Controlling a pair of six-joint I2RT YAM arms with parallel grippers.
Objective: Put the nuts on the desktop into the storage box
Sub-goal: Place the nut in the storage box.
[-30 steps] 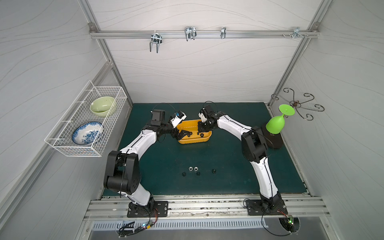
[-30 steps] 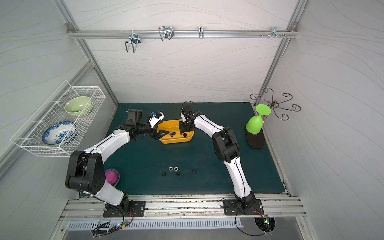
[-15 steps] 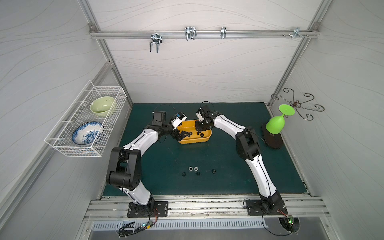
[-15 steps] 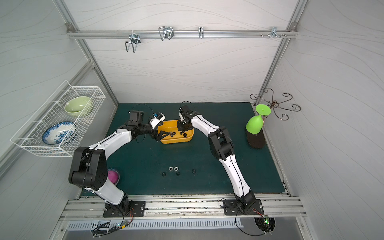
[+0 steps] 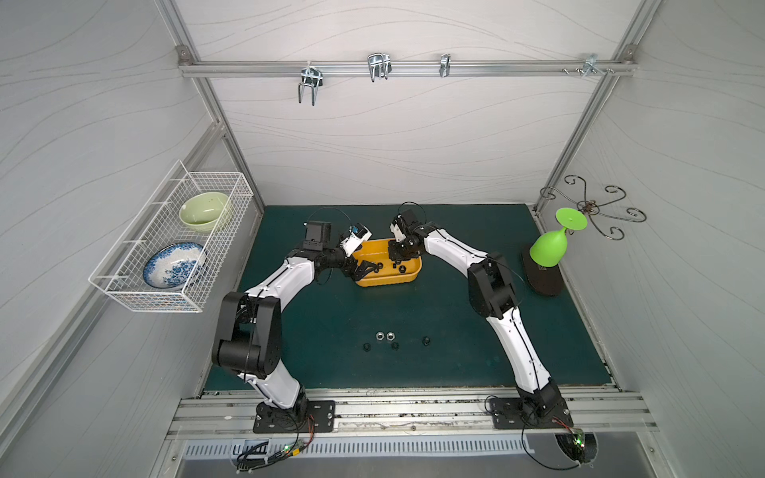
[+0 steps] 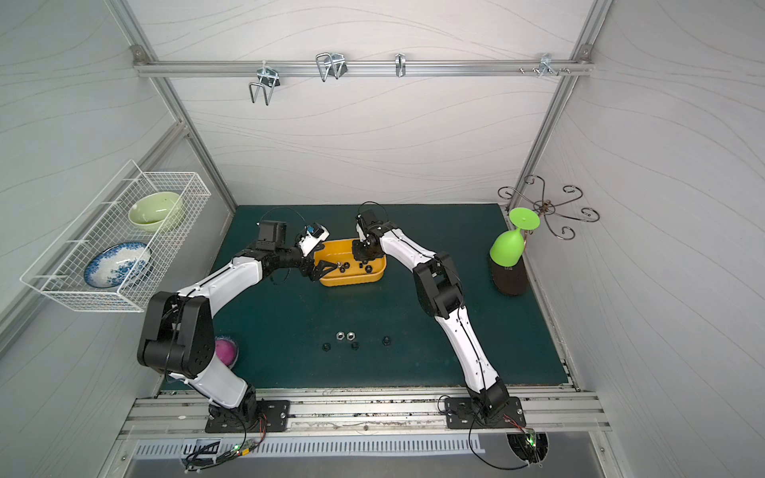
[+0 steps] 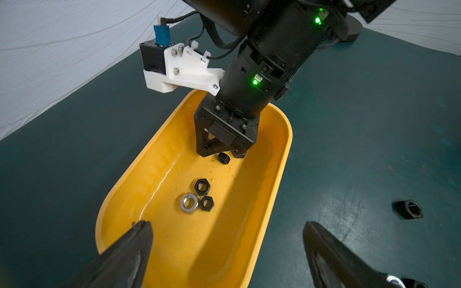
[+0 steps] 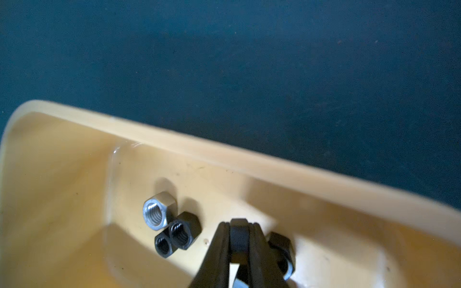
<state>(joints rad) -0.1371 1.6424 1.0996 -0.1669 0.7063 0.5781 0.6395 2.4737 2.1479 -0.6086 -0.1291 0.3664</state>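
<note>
Hanging inside the yellow box (image 5: 385,282), the right gripper (image 7: 222,152) is seen with its jaws nearly together and a black nut (image 7: 223,158) at their tips; whether that nut is clamped or loose cannot be told. The left gripper (image 7: 225,224) is held wide open and empty at the opposite end of the box. A silver nut (image 7: 189,203) and two black ones are seen on the box floor. Five nuts (image 5: 390,336) are left on the green table (image 5: 455,314), well apart from the box.

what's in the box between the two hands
The left wrist view shows a silver nut and two black nuts clustered on the storage box floor, between the left hand and the right hand.
</note>
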